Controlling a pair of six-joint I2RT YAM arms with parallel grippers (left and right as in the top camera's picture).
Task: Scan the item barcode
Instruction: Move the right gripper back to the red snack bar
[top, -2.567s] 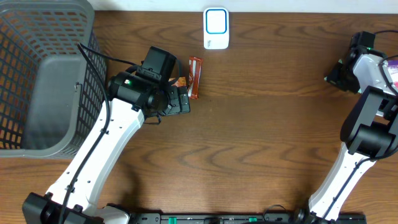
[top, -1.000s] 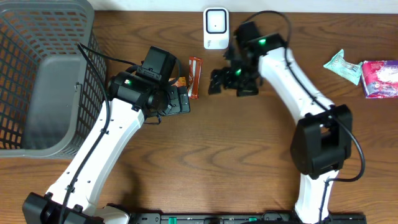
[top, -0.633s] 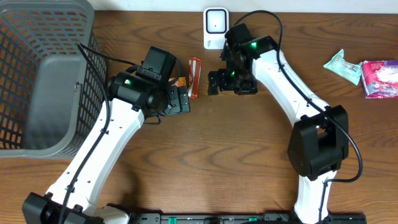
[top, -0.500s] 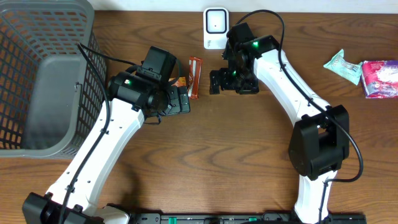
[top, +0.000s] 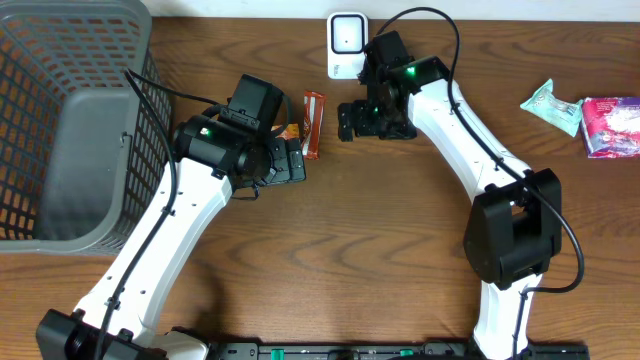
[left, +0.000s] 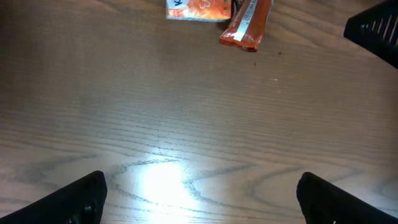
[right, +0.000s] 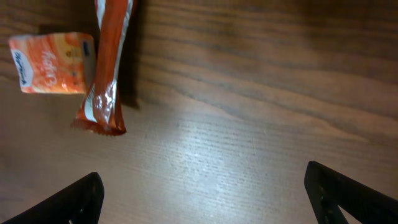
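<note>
Overhead view of a wooden table (top: 400, 230) with two white robot arms reaching toward its middle. A long orange snack bar (top: 314, 123) lies flat between the two grippers, just below and to the left of a white scanner (top: 347, 45) at the far edge. A small orange packet (top: 291, 131) lies just beside the bar; its print is too blurred to read.

The left gripper (top: 303, 160) sits next to the packet; in its wrist view the fingers (left: 81, 196) stand fully spread over bare wood, holding nothing; the bar (left: 247, 25) lies ahead of them, well apart.

The right gripper (top: 342, 121) hovers on the other side of the bar, near the scanner; its fingertips (right: 68, 199) are also spread wide and hold nothing; the bar (right: 107, 68) and packet (right: 53, 62) lie ahead, untouched.

A grey mesh basket (top: 60, 130) fills the far left; a teal packet (top: 550, 105) and a pink packet (top: 610, 125) lie at the far right.
</note>
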